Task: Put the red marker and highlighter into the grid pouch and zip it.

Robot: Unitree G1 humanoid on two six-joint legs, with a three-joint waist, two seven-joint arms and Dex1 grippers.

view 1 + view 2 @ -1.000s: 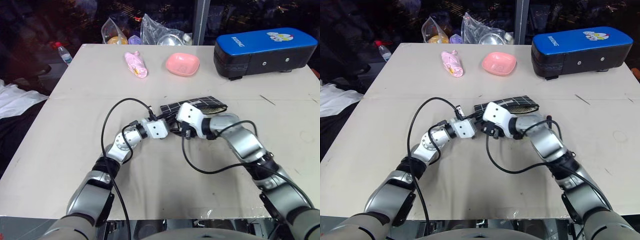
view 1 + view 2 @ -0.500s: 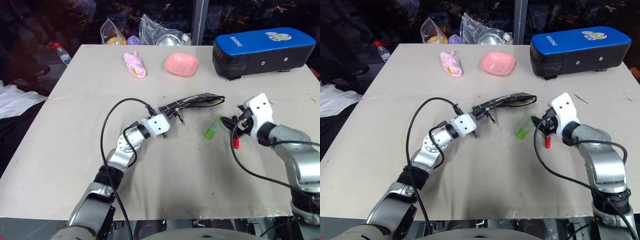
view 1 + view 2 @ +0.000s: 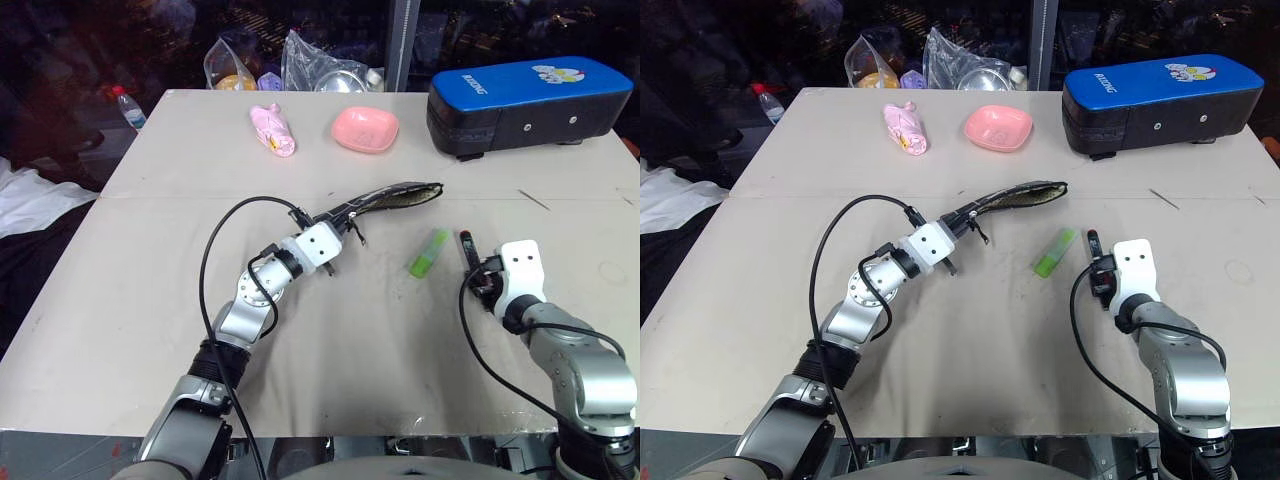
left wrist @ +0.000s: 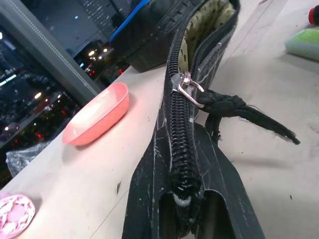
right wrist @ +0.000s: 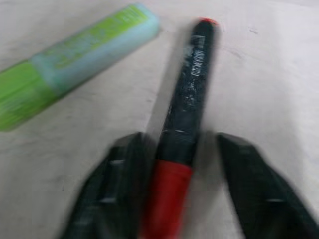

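At 9 o'clock, off the table (image 3: 130,300): white cloth (image 3: 30,195) on the floor. Left edge bare and open for travel.

At 11 o'clock: water bottle (image 3: 122,104) beyond the far left corner; plastic bags (image 3: 230,62) and a metal bowl (image 3: 343,75) behind the far edge. On the table just inside: pink wrapped item (image 3: 272,129), then pink bowl (image 3: 366,129) near 12 o'clock. Both well apart from the work zone.

At centre: left gripper (image 3: 345,222) clamped on the near end of the grid pouch (image 3: 395,197). Pouch raised off the surface, extending toward 1 o'clock, mouth unzipped, dotted lining visible. Zipper pull (image 4: 185,89) close to the gripped end. Wide bare room at 6 and 7 o'clock.

Right of the pouch, toward 3 o'clock: highlighter (image 3: 429,252) flat on the table, untouched. Just beside it: red marker (image 5: 192,89), flat, pointing to 12 o'clock.

At 4 o'clock: right gripper (image 3: 478,280) low over the near end of the marker. Fingers (image 5: 117,169) apart, one on each side of the red end, with a gap at one side; not closed on it.

At 1 to 2 o'clock: large blue-topped case (image 3: 530,103) along the far edge, well apart. Nothing between the highlighter and the pouch mouth.
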